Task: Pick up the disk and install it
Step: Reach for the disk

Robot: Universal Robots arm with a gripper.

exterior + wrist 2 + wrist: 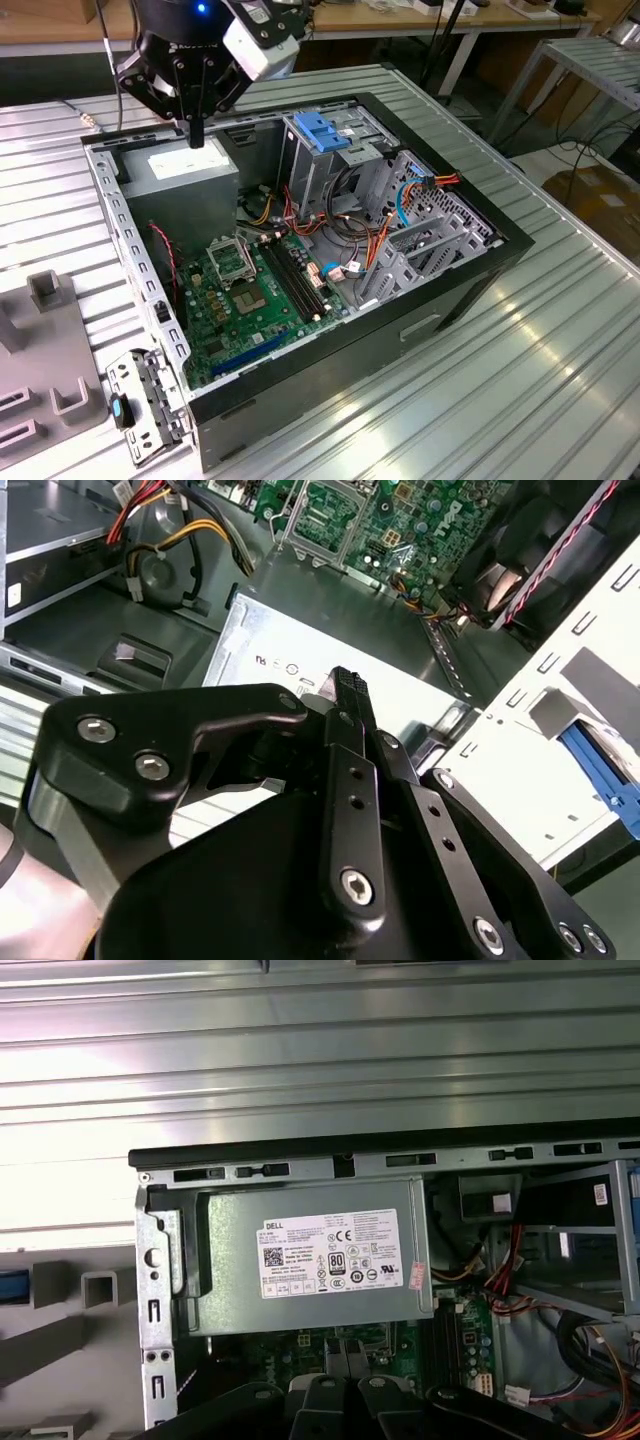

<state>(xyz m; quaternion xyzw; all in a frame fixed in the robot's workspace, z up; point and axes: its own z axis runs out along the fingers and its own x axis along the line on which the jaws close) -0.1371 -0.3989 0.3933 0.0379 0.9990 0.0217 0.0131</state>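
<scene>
The disk is in a grey holder at the second wrist view's right edge, in its blue caddy. My gripper hangs over the back corner of the open computer case, on the exterior view's left. It is just above the grey power-supply box with the white sticker. Its dark fingers are pressed together with nothing between them, so it is shut and empty. The power-supply box lies directly below the gripper in the first wrist view. The metal drive cage with the blue plastic top stands at the back of the case, to the exterior view's right of the gripper.
The green motherboard covers the case floor, with red and orange cables beside the cage. A loose metal bracket with a blue clip and grey blocks lie on the ribbed table on the exterior view's left.
</scene>
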